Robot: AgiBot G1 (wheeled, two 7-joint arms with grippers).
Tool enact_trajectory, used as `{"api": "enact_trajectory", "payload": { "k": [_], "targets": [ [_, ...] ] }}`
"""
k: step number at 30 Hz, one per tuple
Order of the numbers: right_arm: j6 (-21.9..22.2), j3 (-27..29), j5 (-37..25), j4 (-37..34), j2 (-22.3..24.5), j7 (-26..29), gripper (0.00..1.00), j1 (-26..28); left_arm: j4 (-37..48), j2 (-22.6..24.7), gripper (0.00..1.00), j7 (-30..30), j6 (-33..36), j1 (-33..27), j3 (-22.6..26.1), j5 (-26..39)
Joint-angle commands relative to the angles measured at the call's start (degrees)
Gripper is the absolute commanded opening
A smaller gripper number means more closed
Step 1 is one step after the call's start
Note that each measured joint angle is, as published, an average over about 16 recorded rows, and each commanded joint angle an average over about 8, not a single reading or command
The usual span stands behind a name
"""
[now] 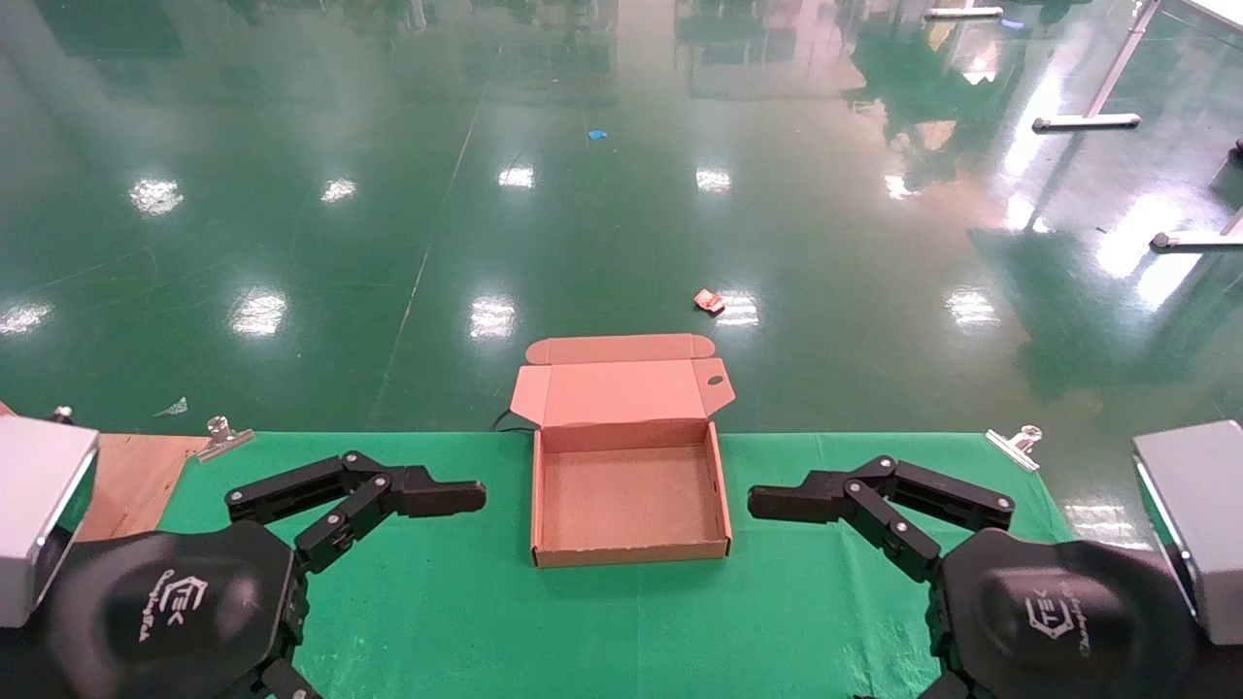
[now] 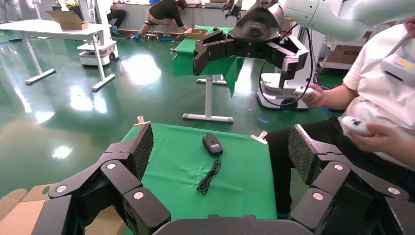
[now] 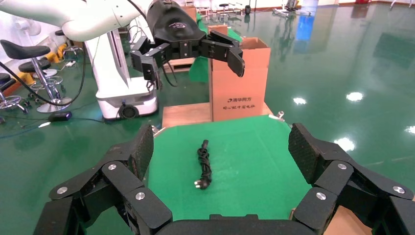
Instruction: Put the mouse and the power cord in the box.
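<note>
The box (image 1: 629,555) lies open at the middle of the green cloth, its lid flap (image 1: 621,393) folded back; nothing is inside. My left gripper (image 1: 456,497) hovers to the left of the box and my right gripper (image 1: 772,502) to its right, tips pointing inward, both open and holding nothing. In the left wrist view the mouse (image 2: 212,144) rests on the cloth with its thin cable (image 2: 209,176) bunched beside it, well ahead of the spread fingers (image 2: 142,149). The right wrist view shows the power cord (image 3: 203,164) lying as a bundle ahead of the fingers (image 3: 303,149). Neither item shows in the head view.
Metal clips (image 1: 221,437) (image 1: 1015,445) pin the green cloth (image 1: 466,612) at its far corners. A wooden board (image 1: 136,476) adjoins the cloth on the left, with a tall carton (image 3: 240,83) standing on it. A seated person (image 2: 377,98) is beside the table's right end.
</note>
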Motion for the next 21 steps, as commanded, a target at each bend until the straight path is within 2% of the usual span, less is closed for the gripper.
{"api": "enact_trajectory", "payload": {
  "k": [1, 5, 10, 17, 21],
  "targets": [
    [-0.08, -0.10, -0.36, 0.19, 0.08, -0.26, 1.00, -0.10, -0.08, 0.12, 1.00, -0.08, 0.11, 0.23, 0.32, 0.44],
    [-0.48, -3.14, -8.21, -1.63, -1.42, -3.60, 1.00, 1.69, 1.27, 0.17, 1.00, 0.06, 1.41, -0.44, 2.78, 4.93],
    [-0.57, -7.80, -20.80, -4.74, -3.74, -7.68, 1.00, 6.59, 4.99, -0.34, 1.00, 1.86, 3.15, -2.10, 5.93, 11.13],
    [-0.59, -14.72, -38.80, -9.67, -7.30, -12.57, 1.00, 14.74, 9.72, -1.17, 1.00, 6.02, 3.47, -8.62, 12.30, 25.87],
    [-0.44, -18.61, -47.89, -13.90, -9.86, -15.23, 1.00, 18.78, 13.29, 0.13, 1.00, 8.63, 2.82, -12.14, 15.56, 33.24]
  ]
}}
